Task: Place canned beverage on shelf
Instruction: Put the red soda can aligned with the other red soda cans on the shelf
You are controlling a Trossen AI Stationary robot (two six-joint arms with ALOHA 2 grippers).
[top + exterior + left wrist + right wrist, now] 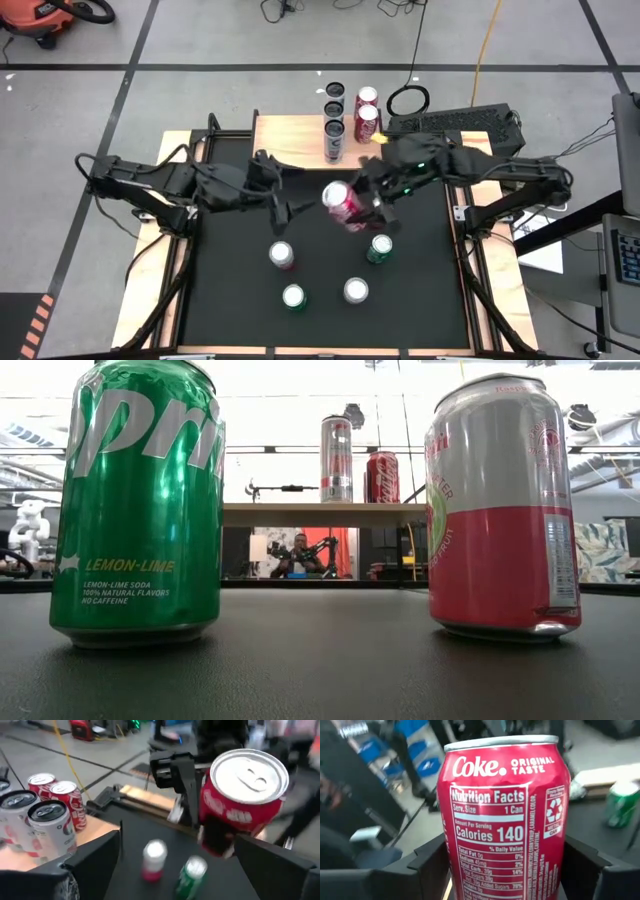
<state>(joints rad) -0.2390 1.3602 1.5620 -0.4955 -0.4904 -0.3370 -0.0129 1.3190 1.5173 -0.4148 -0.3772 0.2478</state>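
Note:
A red Coke can (345, 203) hangs over the middle of the black table, with my right gripper (352, 212) shut on it. Just to its left, my left gripper (283, 205) stands open, nothing between its fingers; the can (240, 805) shows beyond them in the left wrist view. The shelf (290, 135), a light wood top on black legs, stands at the table's far edge. Several cans (335, 128) stand upright on its right part. My right gripper pinches the Coke can's side wall (451, 870) between its two fingers (427, 865), one on each side of its lower half. The fingers reach in about level from the table's right. The can is lifted clear of the table, its top (248, 774) tilted.
Several cans stand on the black table nearer the front: a red-and-white one (282, 255), two green ones (380, 248) (293, 297) and a silver-topped one (356, 290). The low view sees a green Sprite can (140, 500) and a pink-and-silver can (500, 510) close up.

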